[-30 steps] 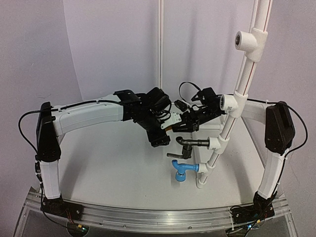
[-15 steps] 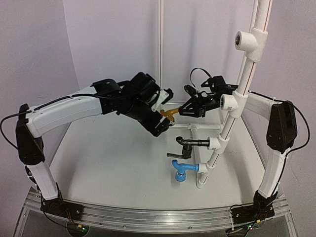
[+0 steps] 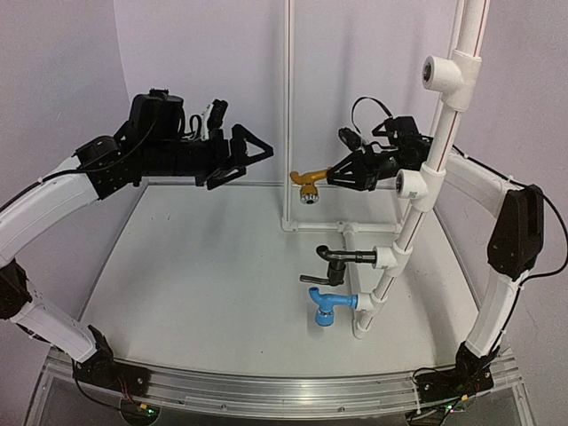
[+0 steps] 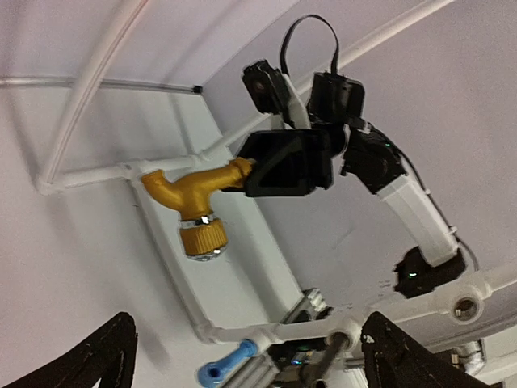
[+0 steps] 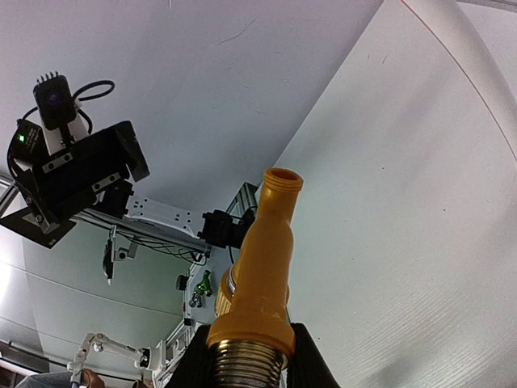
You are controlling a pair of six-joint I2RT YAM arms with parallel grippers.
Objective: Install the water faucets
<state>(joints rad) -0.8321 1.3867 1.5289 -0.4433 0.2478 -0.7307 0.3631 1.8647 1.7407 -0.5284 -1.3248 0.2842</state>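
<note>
Nearest on the right of the bench (image 3: 204, 293), a blue faucet (image 3: 327, 306) sits with its stem level in the lowest tee of a leaning white pipe (image 3: 428, 169). Its spout turns up at the left. Just above and farther back, a black faucet (image 3: 335, 257) is set the same way in the next tee, with a small handle hanging underneath.

Farther still, the right gripper (image 3: 335, 177) is clenched on the stem end of the brass-gold faucet (image 3: 308, 184) and holds it in the air over the far part of the bench, left of the pipe and clear of it. Its stem lies roughly level. The body is a smooth golden yellow that curves to an open round mouth. A ribbed gold collar with a silver tip points downward from it. Seen from the right wrist, the fingers press both sides of a threaded section below the gold body.

At far left, the left gripper (image 3: 251, 160) hangs in the air, released, fingers spread wide and grasping nothing, well apart from the gold faucet and pointed toward it.
</note>
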